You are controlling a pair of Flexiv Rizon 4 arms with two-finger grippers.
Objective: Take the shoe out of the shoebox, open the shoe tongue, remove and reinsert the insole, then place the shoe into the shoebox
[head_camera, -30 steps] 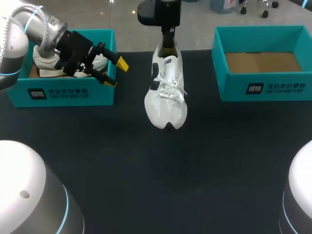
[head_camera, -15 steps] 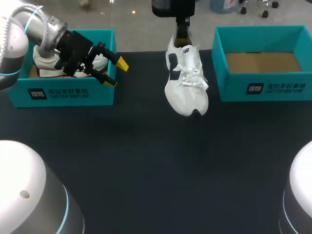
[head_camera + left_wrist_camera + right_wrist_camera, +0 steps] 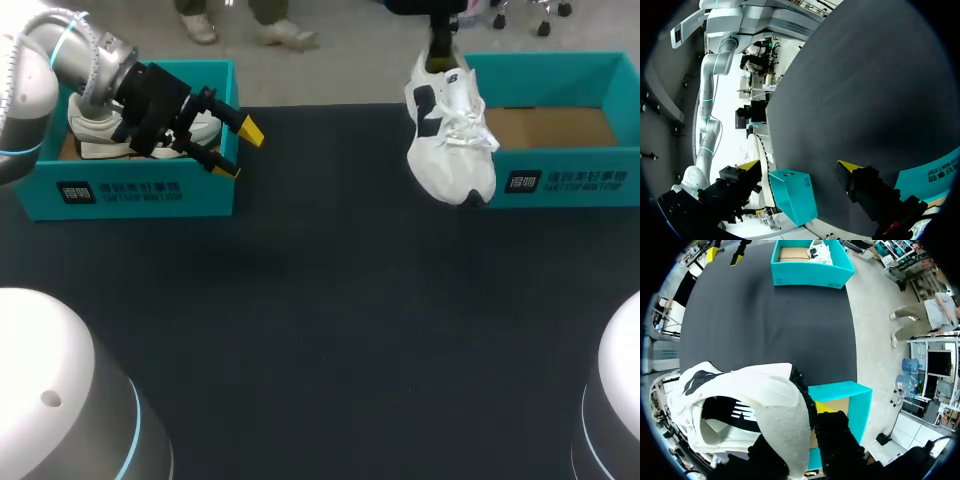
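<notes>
A white shoe point(image 3: 452, 135) with dark side marks hangs toe-down in the air, overlapping the front left corner of the empty teal shoebox point(image 3: 560, 180). My right gripper point(image 3: 440, 42) is shut on the shoe's heel collar from above. In the right wrist view the shoe point(image 3: 740, 405) fills the space in front of my right gripper point(image 3: 802, 417), one yellow fingertip point(image 3: 823, 407) shows outside the heel, and the shoebox point(image 3: 852, 392) lies just beyond. My left gripper point(image 3: 238, 150) stands open at the right wall of the other shoebox point(image 3: 130, 190).
The left teal shoebox holds a second white shoe point(image 3: 95, 130). In the left wrist view my left gripper point(image 3: 800, 166) looks across the dark table point(image 3: 865, 100) toward the far shoebox point(image 3: 792, 196). Wide bare tabletop point(image 3: 320, 320) lies between the boxes.
My right arm has carried the shoe to the right and farther back, from the table's middle to the right shoebox's front left corner. The left arm has not moved.
</notes>
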